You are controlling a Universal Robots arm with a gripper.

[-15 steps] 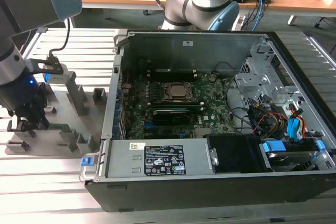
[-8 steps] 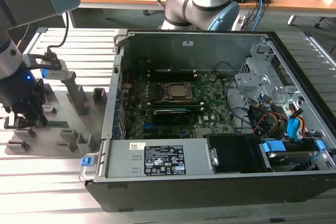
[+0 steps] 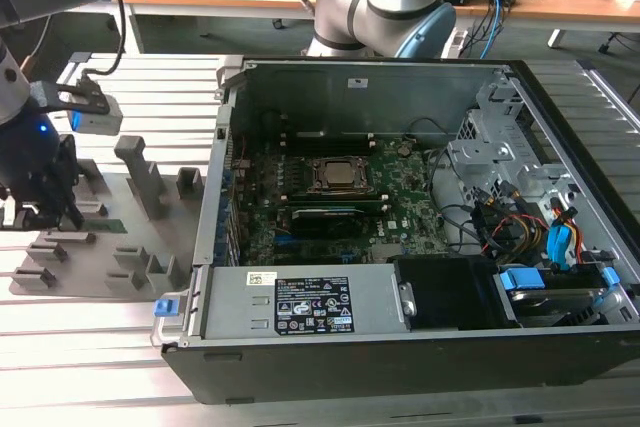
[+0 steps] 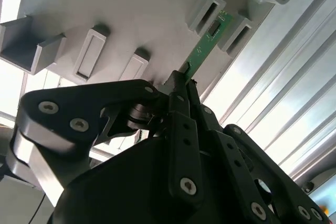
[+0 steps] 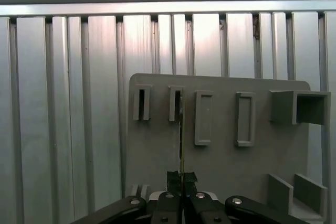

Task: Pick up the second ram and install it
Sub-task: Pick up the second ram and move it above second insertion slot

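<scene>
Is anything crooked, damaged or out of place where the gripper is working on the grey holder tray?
Nothing stands out. The gripper is closed on one end of the second ram, which stands on edge and runs straight toward a grey holder block. No damage shows.

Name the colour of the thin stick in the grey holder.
The second ram is green with small dark chips, clearest in the second wrist view.

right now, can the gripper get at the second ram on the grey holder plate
Probably yes. In the second wrist view the gripper appears shut on the near end of the second ram, whose far end sits between two holder blocks. Nothing lies between gripper and stick.
</scene>
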